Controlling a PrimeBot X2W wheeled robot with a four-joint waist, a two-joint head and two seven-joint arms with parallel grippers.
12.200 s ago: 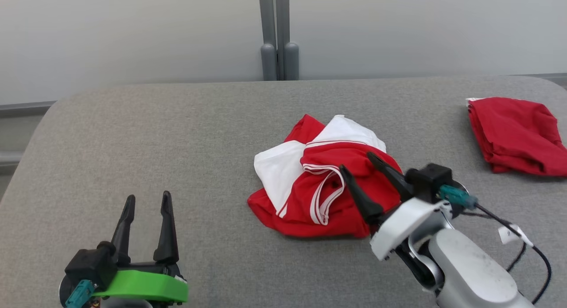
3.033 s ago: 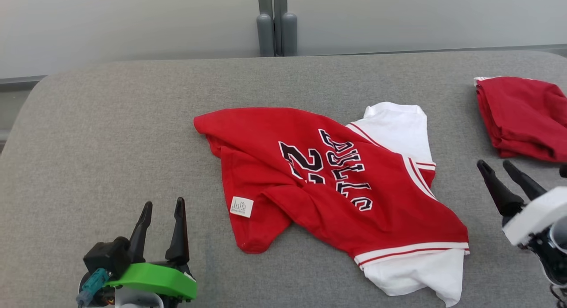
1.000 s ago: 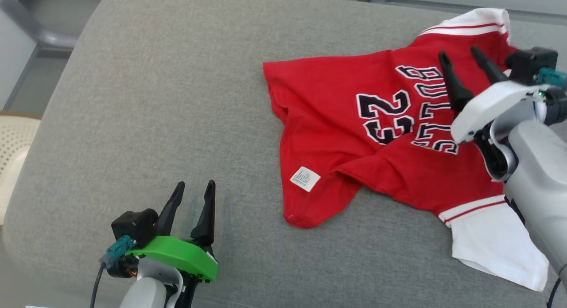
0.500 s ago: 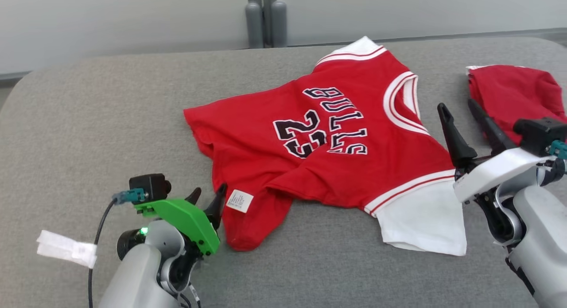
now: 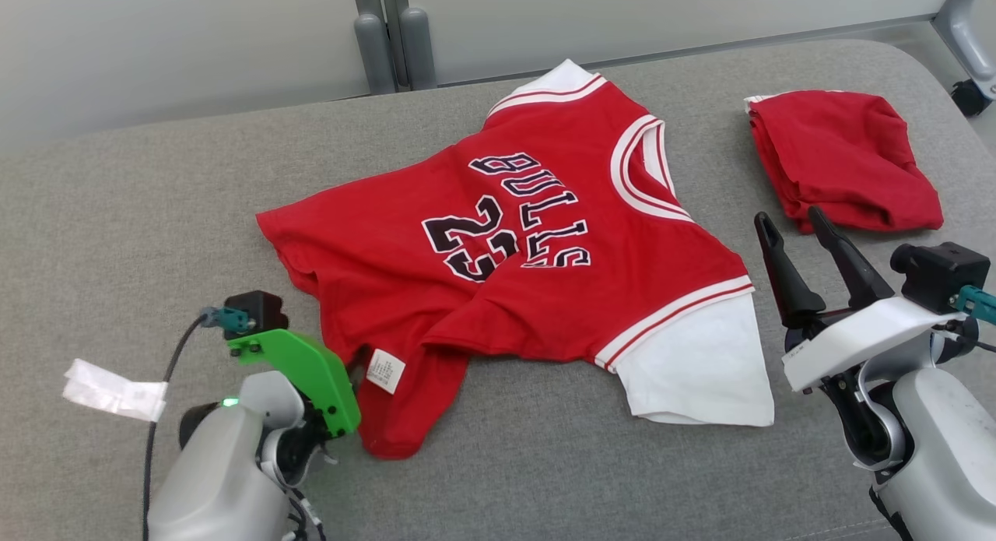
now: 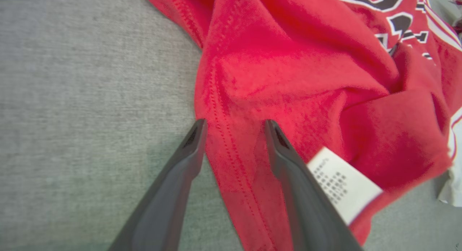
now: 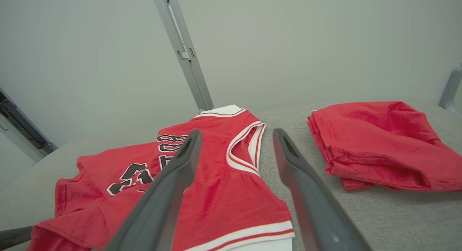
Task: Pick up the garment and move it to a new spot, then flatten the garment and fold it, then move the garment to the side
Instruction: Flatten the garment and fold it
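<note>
The garment (image 5: 545, 276), a soft red knit jersey with white sleeves, striped trim and dark outlined lettering, lies spread but rumpled across the middle of the grey woven tabletop (image 5: 156, 183), its hem toward the left edge. The left gripper (image 6: 234, 126) holds its dark tapered fingers apart, straddling the stitched hem beside a white care label (image 6: 343, 186). In the head view its green mount hides them. The right gripper (image 5: 787, 216), fingers parted and empty, hovers near the right edge, just beside the near white sleeve (image 5: 700, 370). A folded red cloth (image 5: 844, 159) sits toward the far right corner. A white paper tag (image 5: 113, 389) lies by the left arm's cable.
</note>
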